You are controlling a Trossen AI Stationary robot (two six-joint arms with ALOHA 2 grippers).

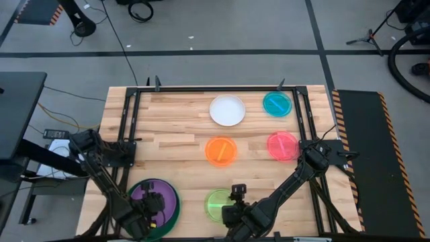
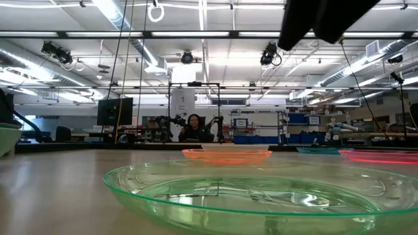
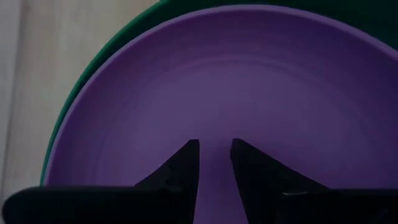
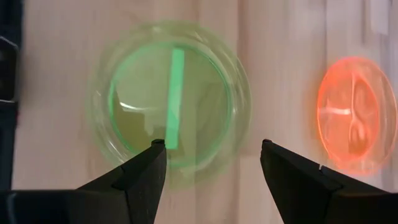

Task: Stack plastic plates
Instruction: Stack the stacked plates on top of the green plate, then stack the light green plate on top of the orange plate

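Near edge first. Left gripper (image 3: 214,155) sits low over the purple plate (image 1: 156,196), which rests in the dark green plate (image 1: 176,210) at the front left corner of the table (image 1: 175,128). Its fingers are nearly together with a thin slit between them, nothing in it. So that stack is at least two deep; whether more plates lie under the purple one I can't tell.

Right gripper (image 4: 211,163) hovers over the lime plate (image 4: 169,99) at front centre, jaws spread wide and empty, the plate's near rim between the fingertips in the wrist view. Plate lies flat on the wood, apart from the stack.

Mid table: orange plate (image 1: 221,150) at centre, pink plate (image 1: 282,145) to its right, well apart. Far edge: white plate (image 1: 227,110) and teal plate (image 1: 277,103) side by side, not touching.

Step in hand, as I read it: right arm lining up to pick the lime plate.

Next move calls for:
- drop down so one finger goes inside the rim and one outside, since it's thin and flat on the table
- pinch the rim, lift level, carry left over the purple plate
- left arm has to clear that stack first, otherwise the arms collide

Five plates not yet stacked. White is wider than the small clear ones, so it probably belongs on the stack before them.
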